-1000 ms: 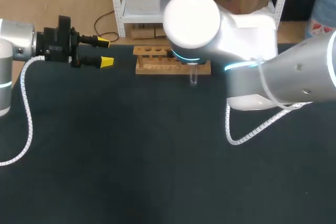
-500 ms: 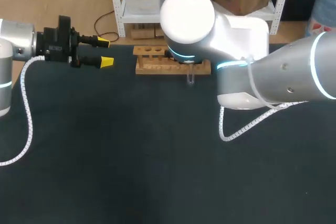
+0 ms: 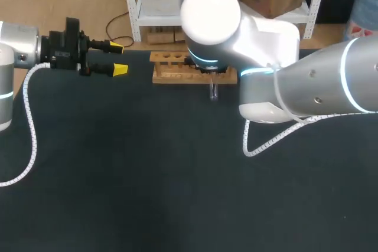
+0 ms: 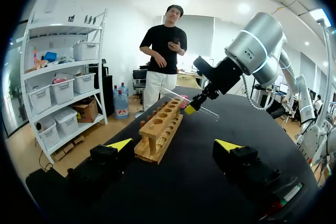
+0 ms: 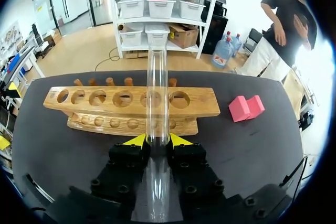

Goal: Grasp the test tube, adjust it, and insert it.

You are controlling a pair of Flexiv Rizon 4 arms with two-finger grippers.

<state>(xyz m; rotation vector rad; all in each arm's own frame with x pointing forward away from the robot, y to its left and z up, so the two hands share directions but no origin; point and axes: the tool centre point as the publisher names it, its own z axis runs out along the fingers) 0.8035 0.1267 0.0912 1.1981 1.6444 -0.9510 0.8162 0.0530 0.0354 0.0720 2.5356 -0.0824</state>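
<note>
Test-tube insertion, adjustment step. The right gripper [image 5: 157,141] pinches the clear tube [image 5: 156,93] between its yellow tips, both pads against the glass. The tube is held clear of the bench [image 3: 147,175], just in front of the wooden rack [image 5: 202,103] near its right end. In the left wrist view it lies tilted rather than upright. The grasp appears complete and no hole is yet entered, so reorientation is judged to be in hand. The next move likely calls for bringing the tube vertical, centring its lower end over an open hole, then lowering it straight. The left gripper [image 4: 174,145] hangs spread and empty, well apart from the rack.
</note>
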